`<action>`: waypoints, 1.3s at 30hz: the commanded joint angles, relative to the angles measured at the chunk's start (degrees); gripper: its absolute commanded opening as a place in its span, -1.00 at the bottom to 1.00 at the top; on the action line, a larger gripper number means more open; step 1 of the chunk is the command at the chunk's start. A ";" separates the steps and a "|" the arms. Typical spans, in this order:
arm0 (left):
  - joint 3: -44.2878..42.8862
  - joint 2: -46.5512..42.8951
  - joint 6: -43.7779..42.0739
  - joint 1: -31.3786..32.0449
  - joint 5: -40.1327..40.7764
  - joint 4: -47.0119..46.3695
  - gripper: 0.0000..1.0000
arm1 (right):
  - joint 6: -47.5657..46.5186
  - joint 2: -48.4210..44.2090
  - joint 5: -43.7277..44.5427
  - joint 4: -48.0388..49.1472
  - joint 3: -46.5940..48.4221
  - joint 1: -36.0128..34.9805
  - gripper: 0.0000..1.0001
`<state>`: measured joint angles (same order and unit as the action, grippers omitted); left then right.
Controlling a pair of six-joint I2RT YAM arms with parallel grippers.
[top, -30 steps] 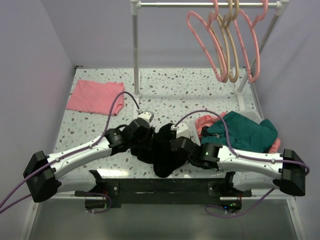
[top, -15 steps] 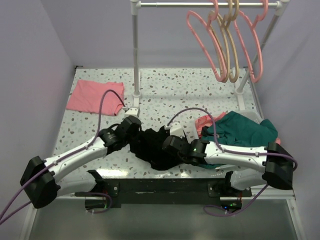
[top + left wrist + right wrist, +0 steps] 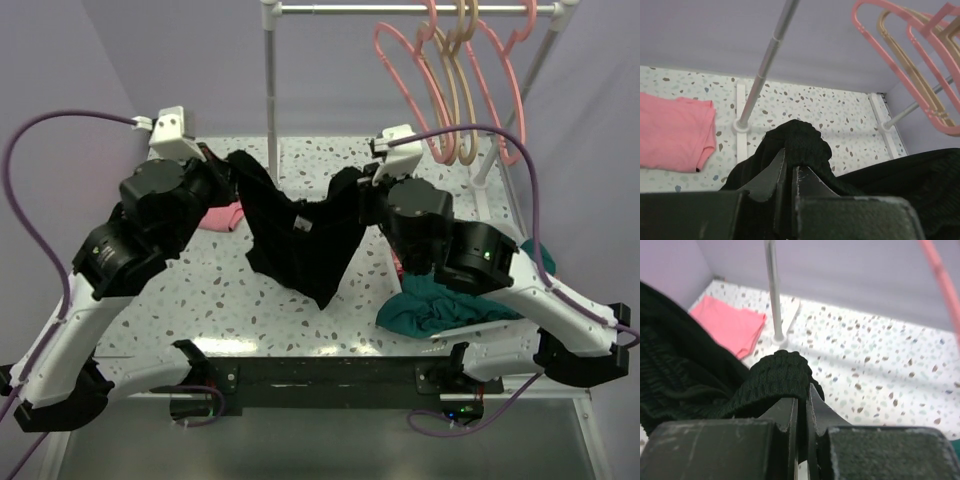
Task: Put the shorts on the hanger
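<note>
My left gripper (image 3: 790, 166) and right gripper (image 3: 802, 396) are both clamped tight on the ribbed edge of the black shorts (image 3: 300, 240), stretched between them above the terrazzo table (image 3: 200, 292), salmon-pink hanger (image 3: 379, 40) hanging off the rail (image 3: 400, 8) just beyond.

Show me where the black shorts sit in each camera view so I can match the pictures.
Top external: the black shorts hang at centre, stretched between the left gripper and the right gripper.
Left wrist: bunched at bottom centre, pinched in that gripper.
Right wrist: across left and centre, pinched in that gripper.
Shared landmark: the rack's upright pole.
</note>
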<state>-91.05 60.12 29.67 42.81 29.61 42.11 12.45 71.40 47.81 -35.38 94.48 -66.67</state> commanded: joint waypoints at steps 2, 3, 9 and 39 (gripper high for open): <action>-6.86 1.67 -4.53 -0.35 6.78 5.88 -1.00 | -10.07 2.87 4.31 -1.18 10.88 1.89 -1.00; -6.69 2.19 -4.53 -0.36 7.56 6.58 -1.00 | -9.81 3.92 3.61 -2.06 11.69 2.60 -1.00; -2.56 4.04 -4.18 -4.65 2.59 7.03 -1.00 | -6.12 8.14 -6.75 -9.53 16.17 9.71 -1.00; 12.25 2.65 -1.29 -17.76 -18.50 -4.44 -1.00 | 11.36 8.85 -27.77 2.13 -8.48 20.53 -1.00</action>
<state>-93.65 63.13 24.95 26.72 15.59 45.19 16.01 77.30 26.17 -37.91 103.33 -49.45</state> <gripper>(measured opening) 0.049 0.038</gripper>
